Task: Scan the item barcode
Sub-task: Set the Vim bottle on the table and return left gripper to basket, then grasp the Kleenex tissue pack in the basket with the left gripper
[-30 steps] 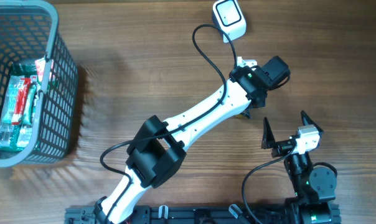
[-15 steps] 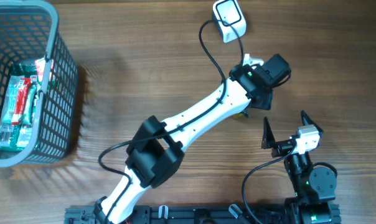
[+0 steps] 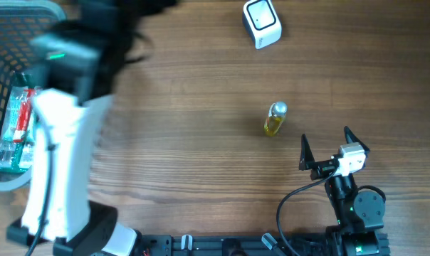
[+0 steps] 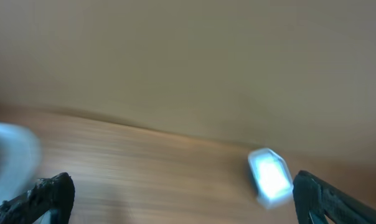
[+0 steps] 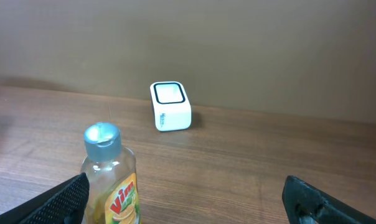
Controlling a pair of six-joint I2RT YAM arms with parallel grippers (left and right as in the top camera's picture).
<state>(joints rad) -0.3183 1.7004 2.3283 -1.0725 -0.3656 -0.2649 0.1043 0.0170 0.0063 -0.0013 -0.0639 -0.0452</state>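
Note:
A small bottle of yellow dish liquid (image 3: 275, 119) with a silver cap stands alone on the wooden table. In the right wrist view the bottle (image 5: 110, 180) is close in front, by the left finger. The white barcode scanner (image 3: 262, 23) sits at the back, also showing as the scanner (image 5: 170, 106) and a blurred scanner (image 4: 270, 176). My left arm (image 3: 58, 107) is a motion blur at the far left near the basket; its gripper (image 4: 185, 202) is open and holds nothing. My right gripper (image 3: 327, 146) stands open and empty just right of the bottle.
A grey mesh basket (image 3: 1, 181) at the left edge holds green and red packets (image 3: 16, 121). The left arm's blurred upper part reaches over the basket's right side.
The left gripper has opened, let go of the bottle and swung from beside the scanner far to the left by the basket. The bottle is left standing. The right arm has not moved.

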